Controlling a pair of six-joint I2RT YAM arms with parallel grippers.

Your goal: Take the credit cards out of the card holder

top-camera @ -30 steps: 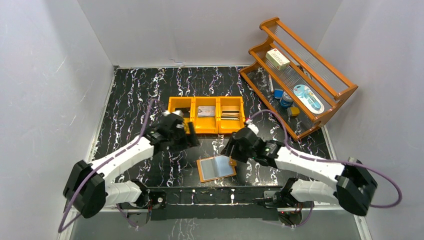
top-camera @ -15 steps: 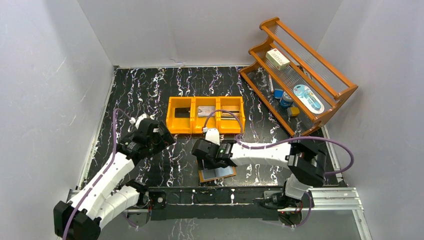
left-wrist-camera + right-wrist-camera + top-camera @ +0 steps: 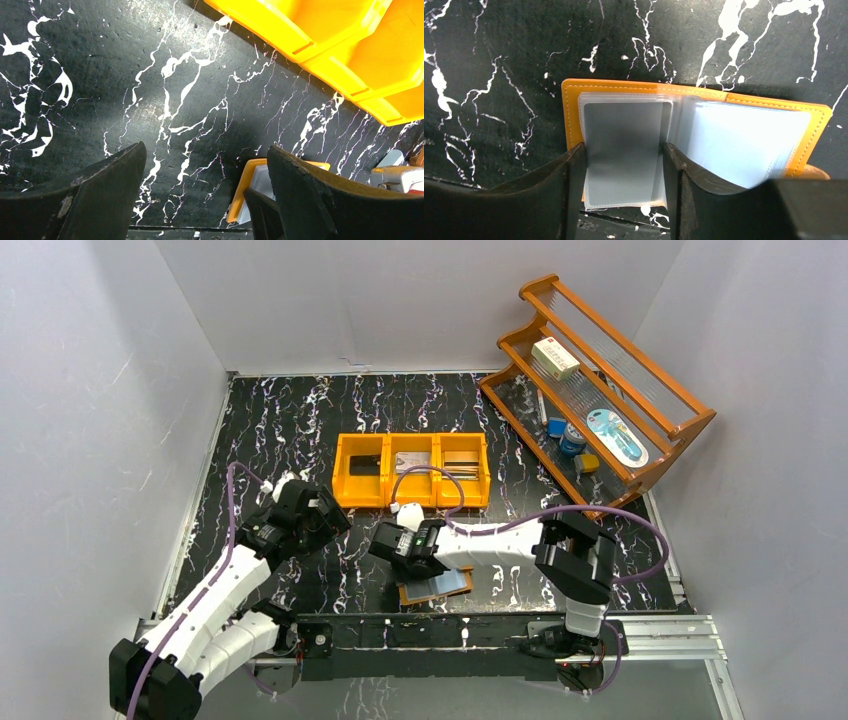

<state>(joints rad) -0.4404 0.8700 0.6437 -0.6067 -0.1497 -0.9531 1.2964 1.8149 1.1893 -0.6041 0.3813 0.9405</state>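
Note:
The tan-orange card holder point(image 3: 447, 585) point(image 3: 569, 115) lies open near the table's front edge, and part of it shows in the left wrist view point(image 3: 246, 187). A grey credit card point(image 3: 621, 125) sits in its left clear sleeve. My right gripper point(image 3: 412, 558) point(image 3: 624, 147) hangs over that leaf. Its fingers stand apart, one along each long edge of the sleeve, and I see no squeeze on it. My left gripper point(image 3: 330, 522) point(image 3: 206, 150) is wide open over bare table to the holder's left, holding nothing. More credit cards lie in the orange bin: black point(image 3: 365, 466), silver point(image 3: 412, 464) and striped point(image 3: 460, 468).
The orange three-compartment bin point(image 3: 412, 502) point(image 3: 350, 45) stands just behind both grippers. A wooden rack point(image 3: 640, 475) with a white box and small items fills the back right. White walls close in the left, back and right. The arms' mounting rail point(image 3: 450, 630) runs close in front of the holder.
My left arm has drawn back left from the bin, its jaws wider. My right arm has swung left from the holder's right edge, and its fingers now straddle the left leaf.

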